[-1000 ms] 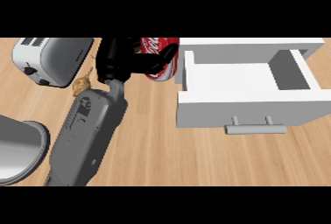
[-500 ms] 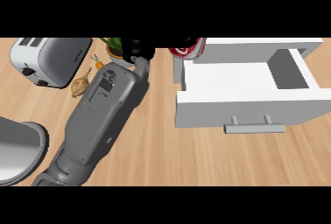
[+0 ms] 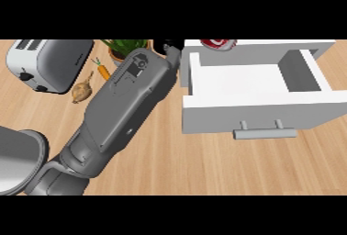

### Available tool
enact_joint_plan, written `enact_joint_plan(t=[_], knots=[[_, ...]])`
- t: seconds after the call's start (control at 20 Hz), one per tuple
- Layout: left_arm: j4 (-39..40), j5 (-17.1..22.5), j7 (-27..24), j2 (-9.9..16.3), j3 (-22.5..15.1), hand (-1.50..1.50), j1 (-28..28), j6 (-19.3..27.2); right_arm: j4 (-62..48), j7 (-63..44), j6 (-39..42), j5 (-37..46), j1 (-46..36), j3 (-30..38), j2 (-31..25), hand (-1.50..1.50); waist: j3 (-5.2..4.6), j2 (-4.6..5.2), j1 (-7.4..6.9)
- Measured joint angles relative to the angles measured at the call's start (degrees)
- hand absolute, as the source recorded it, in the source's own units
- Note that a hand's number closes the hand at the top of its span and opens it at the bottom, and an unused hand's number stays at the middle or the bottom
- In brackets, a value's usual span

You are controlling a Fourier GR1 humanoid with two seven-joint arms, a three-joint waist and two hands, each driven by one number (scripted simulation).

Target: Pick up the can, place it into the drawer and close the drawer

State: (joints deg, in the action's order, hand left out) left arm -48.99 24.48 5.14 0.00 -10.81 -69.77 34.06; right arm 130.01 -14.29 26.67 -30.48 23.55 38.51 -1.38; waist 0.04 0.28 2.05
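The can (image 3: 218, 43), red w/ white markings, is seen at the top centre-right of the frame, only partly in view, at the far rim of the open white drawer (image 3: 257, 98). Whether it is resting on that rim or held just above it can't be told. The drawer fills the right half of the frame, its cavity facing up, handle (image 3: 264, 133) toward the lower edge.

One grey forearm is stretched diagonally from lower left to top centre. Of the left hand (image 3: 170, 47) only a small black part is shown at the top edge, just left of the can. Whether its fingers are wrapped round the can, clenched or released can't be told. The right hand isn't shown at all.

Risks, as judged: the can is at the very back edge of the drawer, so if let go there it could be tipped behind the drawer rather than into it. The forearm is also lying close along the drawer's left wall, so the drawer could be nudged or shoved partly shut before the can is inside.

Upper left: toaster (image 3: 51, 62), plant (image 3: 125, 47), carrot (image 3: 102, 71), and a pale root veg (image 3: 82, 91). A metal vessel (image 3: 17, 158) is at the left edge.
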Motion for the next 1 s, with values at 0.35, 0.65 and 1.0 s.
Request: enact_joint_plan(t=[0.35, 0.65, 1.0], knots=[[7.35, 7.02, -3.56, 0.00, -4.15, 1.50, -5.07, 1.52, 0.84, -0.66, -0.70, 0.41, -0.25, -0.75, 0.38, -1.50, 0.01, 0.13, 0.72], [12.13, 12.81, -6.08, 0.00, -8.50, 1.50, -7.98, 3.49, 1.75, -0.96, -0.91, 0.24, 0.23, -1.69, 0.22, -1.50, 0.03, 0.29, 1.52], [16.25, 18.96, -8.50, 0.00, -13.12, 1.50, -9.43, 4.63, 1.22, -2.69, -2.00, -1.37, -1.97, -0.95, -1.55, -1.50, 0.05, 0.50, 2.13]])
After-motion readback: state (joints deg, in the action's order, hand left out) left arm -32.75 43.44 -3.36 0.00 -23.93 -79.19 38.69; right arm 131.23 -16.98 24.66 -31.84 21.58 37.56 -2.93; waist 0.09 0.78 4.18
